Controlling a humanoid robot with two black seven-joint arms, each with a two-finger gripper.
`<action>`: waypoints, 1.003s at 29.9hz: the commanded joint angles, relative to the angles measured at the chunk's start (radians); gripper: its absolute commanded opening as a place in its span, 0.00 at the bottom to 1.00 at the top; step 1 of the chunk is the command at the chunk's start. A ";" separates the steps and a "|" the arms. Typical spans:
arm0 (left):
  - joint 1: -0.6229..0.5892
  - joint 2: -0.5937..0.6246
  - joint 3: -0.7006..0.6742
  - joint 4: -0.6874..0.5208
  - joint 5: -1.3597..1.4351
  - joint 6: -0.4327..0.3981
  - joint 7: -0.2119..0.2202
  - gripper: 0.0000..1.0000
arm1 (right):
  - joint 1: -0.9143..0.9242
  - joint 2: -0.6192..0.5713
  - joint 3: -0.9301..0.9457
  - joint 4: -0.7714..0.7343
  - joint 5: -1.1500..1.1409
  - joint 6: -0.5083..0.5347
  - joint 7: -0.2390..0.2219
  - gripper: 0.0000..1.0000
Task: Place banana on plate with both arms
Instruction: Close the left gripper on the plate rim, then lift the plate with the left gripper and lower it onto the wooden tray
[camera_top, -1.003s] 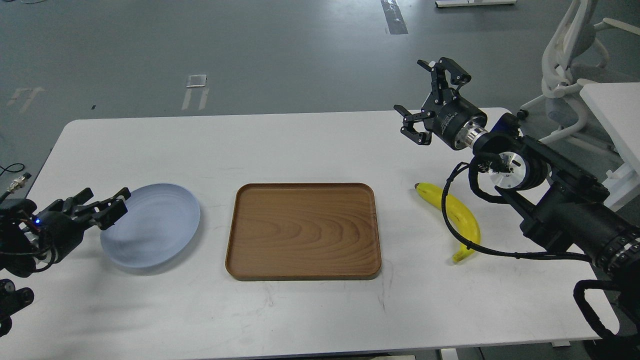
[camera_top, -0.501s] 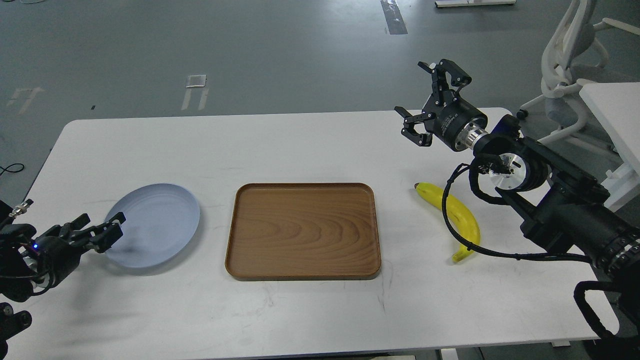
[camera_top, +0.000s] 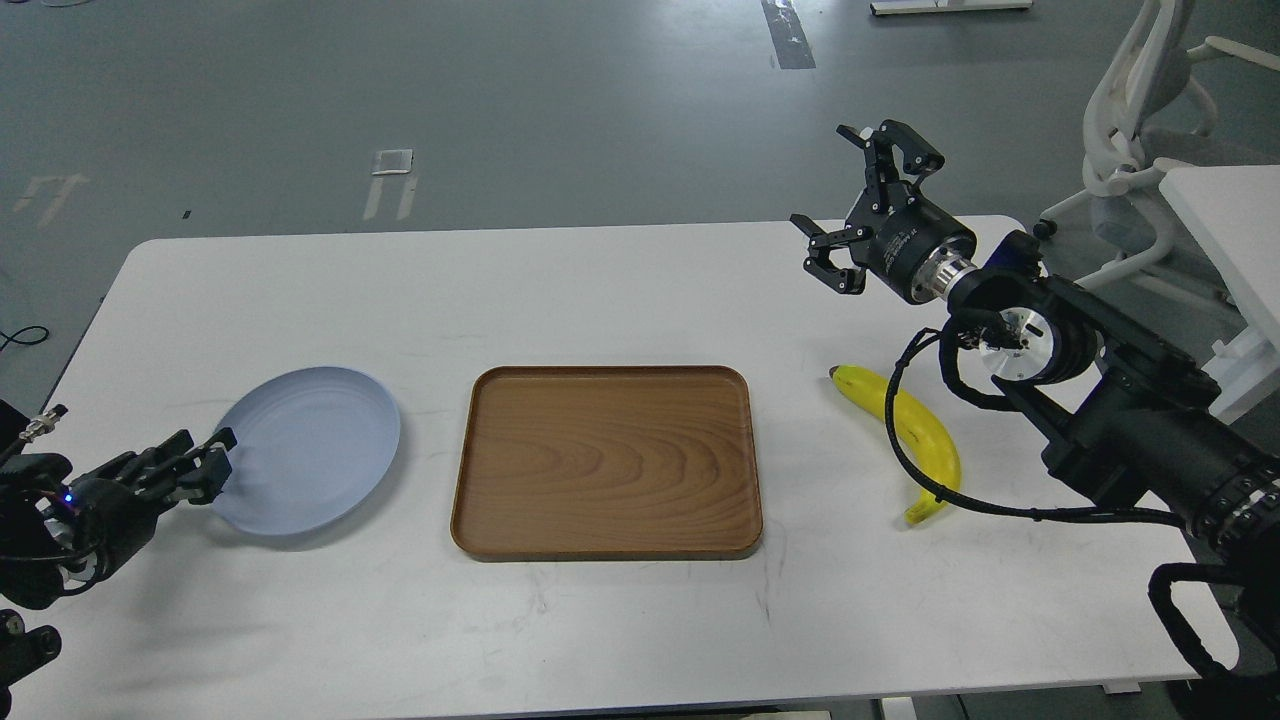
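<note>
Since the earlier frames our left gripper has drawn back and lower, off the plate to its near-left rim; our right gripper has barely shifted.

We note the white table carrying, from left to right, the pale blue plate, a brown wooden tray at centre, and the banana. Our right arm reaches in from the right edge, its gripper raised above the table's far right part with fingers spread wide and holding nothing. The banana lies flat on the table just right of the tray, well apart from the plate, with the arm's black cable crossing over it. Our left gripper sits low beside the plate's edge; its fingers are dark and close together, so we cannot tell whether they are parted or closed.
</note>
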 joint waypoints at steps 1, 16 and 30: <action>0.001 0.000 0.000 0.000 0.000 0.001 0.000 0.45 | 0.000 0.000 -0.001 0.000 0.000 -0.001 0.000 1.00; 0.009 0.000 0.002 -0.001 0.003 0.003 0.000 0.06 | 0.000 0.000 -0.001 0.000 0.000 -0.001 0.001 1.00; -0.029 0.004 -0.015 -0.018 -0.009 0.001 0.000 0.00 | 0.008 0.000 0.002 0.000 0.000 -0.003 0.004 1.00</action>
